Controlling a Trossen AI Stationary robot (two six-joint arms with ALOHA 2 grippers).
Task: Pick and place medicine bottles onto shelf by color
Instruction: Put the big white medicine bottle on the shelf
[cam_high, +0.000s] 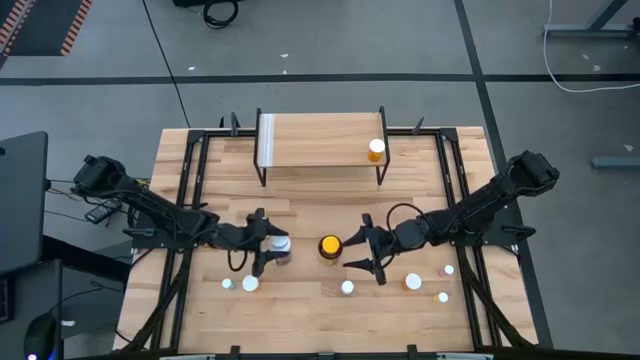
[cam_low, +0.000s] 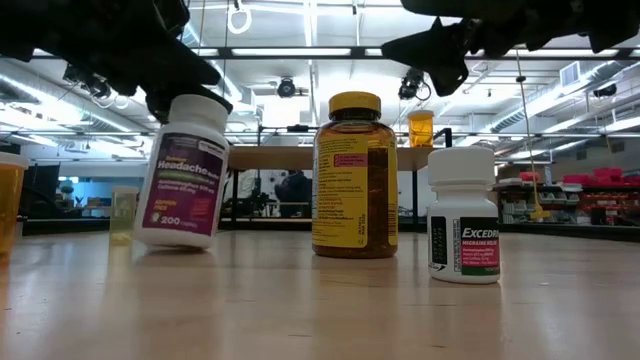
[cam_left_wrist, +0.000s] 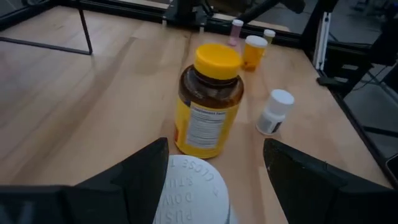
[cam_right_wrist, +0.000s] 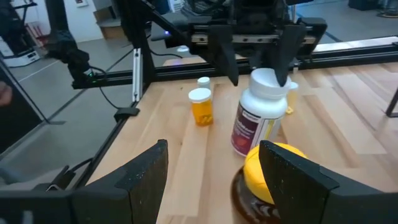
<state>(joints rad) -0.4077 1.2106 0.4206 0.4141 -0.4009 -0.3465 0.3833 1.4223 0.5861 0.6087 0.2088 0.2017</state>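
A large white bottle (cam_low: 185, 170) with a purple label stands tilted, its cap (cam_left_wrist: 186, 193) between the fingers of my open left gripper (cam_high: 268, 245). Beside it stands a dark amber bottle (cam_high: 329, 246) with a yellow cap (cam_right_wrist: 273, 171), upright on its base. My right gripper (cam_high: 355, 252) is open just right of that bottle. Its fingers sit higher than the yellow cap in the low view and touch nothing. The shelf (cam_high: 320, 140) stands at the far middle with one orange bottle (cam_high: 376, 150) on its right end. My left gripper comes nearly level from the table's left and straddles the white bottle's cap (cam_right_wrist: 268, 79). One finger (cam_left_wrist: 146, 177) lies against the cap's side, while a gap shows between the cap and the other finger. The bottle leans with its top toward the amber bottle. Whether its base is off the table I cannot tell.
Small bottles stand along the near part of the table: an orange one and a tiny one at the left, a white Excedrin bottle (cam_low: 463, 215) in the middle, and an orange one (cam_high: 413, 282) with several tiny ones at the right. Black frame rails (cam_high: 190, 180) run along both sides.
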